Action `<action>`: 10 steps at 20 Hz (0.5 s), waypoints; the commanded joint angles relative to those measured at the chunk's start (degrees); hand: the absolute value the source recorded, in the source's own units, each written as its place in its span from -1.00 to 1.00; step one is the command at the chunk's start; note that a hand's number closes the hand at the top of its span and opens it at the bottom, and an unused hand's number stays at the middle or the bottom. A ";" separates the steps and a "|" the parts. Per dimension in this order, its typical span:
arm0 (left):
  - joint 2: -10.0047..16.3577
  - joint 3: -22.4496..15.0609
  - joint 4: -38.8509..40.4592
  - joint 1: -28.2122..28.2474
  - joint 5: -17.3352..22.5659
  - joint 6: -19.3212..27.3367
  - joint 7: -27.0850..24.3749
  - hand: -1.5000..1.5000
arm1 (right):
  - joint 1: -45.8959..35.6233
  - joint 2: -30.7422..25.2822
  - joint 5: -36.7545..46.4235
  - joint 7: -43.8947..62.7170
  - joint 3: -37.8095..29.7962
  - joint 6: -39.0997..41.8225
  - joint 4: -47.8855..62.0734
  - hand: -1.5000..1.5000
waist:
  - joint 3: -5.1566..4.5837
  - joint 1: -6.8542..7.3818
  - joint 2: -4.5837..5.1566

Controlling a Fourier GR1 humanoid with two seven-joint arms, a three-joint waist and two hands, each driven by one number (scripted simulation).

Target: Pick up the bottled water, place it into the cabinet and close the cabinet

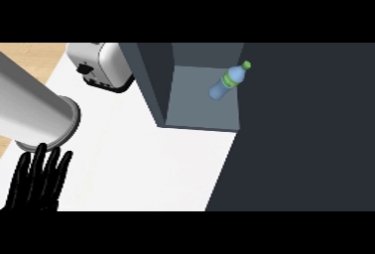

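The bottled water (228, 82), pale blue with a green label and cap, sits inside the open cabinet (198, 106), near its right side, leaning with the cap toward the upper right. Nothing is touching it. A large dark panel (307, 129), seemingly the cabinet's door, fills the right of the view and borders the opening. My left hand (36, 181) shows at the lower left over the counter, its fingers straight and holding nothing, far from the bottle. A separate grey cylinder on the counter crosses the left edge. My right hand does not show.
A silver toaster (102, 64) stands at the back left, next to the cabinet's dark left wall (150, 79). The white counter top (147, 163) stretches between my left hand and the dark panel. A wooden surface (29, 54) shows beyond the counter's left edge.
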 commanded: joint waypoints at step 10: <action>1.59 2.11 -0.75 1.16 2.02 -2.86 -0.07 -1.00 | -3.91 9.44 -1.42 2.39 2.39 -9.33 6.16 1.00 | -0.04 1.95 0.94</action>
